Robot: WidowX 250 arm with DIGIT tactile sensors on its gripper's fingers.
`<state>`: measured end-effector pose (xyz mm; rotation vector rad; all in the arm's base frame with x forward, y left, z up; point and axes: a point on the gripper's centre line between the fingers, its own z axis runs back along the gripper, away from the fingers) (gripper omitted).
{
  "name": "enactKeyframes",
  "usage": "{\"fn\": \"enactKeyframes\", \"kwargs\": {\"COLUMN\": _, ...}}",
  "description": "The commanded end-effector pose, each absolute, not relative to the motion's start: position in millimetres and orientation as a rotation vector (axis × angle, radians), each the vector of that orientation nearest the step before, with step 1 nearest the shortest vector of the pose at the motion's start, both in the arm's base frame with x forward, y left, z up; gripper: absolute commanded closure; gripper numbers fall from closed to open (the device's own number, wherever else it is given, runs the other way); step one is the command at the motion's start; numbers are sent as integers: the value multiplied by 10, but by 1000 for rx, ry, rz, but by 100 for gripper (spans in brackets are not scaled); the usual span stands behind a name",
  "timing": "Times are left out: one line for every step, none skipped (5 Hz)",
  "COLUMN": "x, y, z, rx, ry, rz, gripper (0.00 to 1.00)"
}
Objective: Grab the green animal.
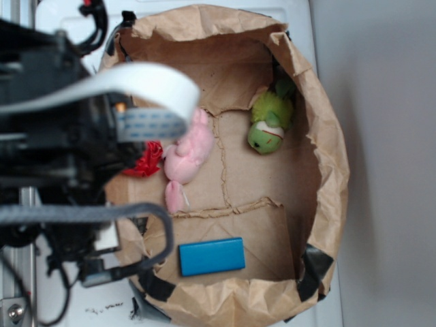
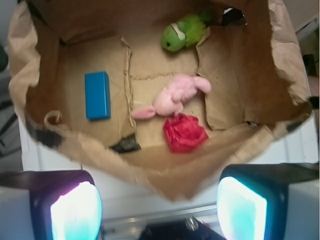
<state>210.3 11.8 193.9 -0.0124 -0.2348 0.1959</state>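
Small lime-green plush animal at bag's far wall; pale pink plush, red wrinkly ball nearer; gripper fingers spread, empty.

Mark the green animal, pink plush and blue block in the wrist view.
green animal [image 2: 184,33], wrist view, on its fuzzy body beside the white band.
pink plush [image 2: 174,96], wrist view, on its torso.
blue block [image 2: 97,95], wrist view, middle of its top face.
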Motion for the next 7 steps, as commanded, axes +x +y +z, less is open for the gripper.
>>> {"fn": "enactKeyframes", "kwargs": {"x": 2489, "y": 151, "z": 1723, "rx": 63, "ry": -343, "rz": 253, "gripper": 0}}
{"fn": "enactKeyframes", "kwargs": {"x": 2618, "y": 180, "z": 1596, "rx": 66, "ry": -340, "rz": 205, "gripper": 0}}
{"fn": "enactKeyframes", "kwargs": {"x": 2740, "y": 220, "z": 1508, "rx": 97, "ry": -310, "rz": 216, "gripper": 0}}
{"fn": "enactKeyframes", "kwargs": {"x": 2740, "y": 220, "z": 1508, "rx": 97, "ry": -310, "rz": 216, "gripper": 0}}
{"fn": "enactKeyframes", "kwargs": {"x": 2740, "y": 220, "z": 1508, "rx": 97, "ry": -310, "rz": 216, "gripper": 0}}
{"fn": "enactKeyframes", "kwargs": {"x": 2740, "y": 220, "z": 1508, "rx": 97, "ry": -310, "rz": 216, "gripper": 0}}
{"fn": "enactKeyframes", "kwargs": {"x": 2740, "y": 220, "z": 1508, "rx": 97, "ry": -310, "rz": 216, "gripper": 0}}
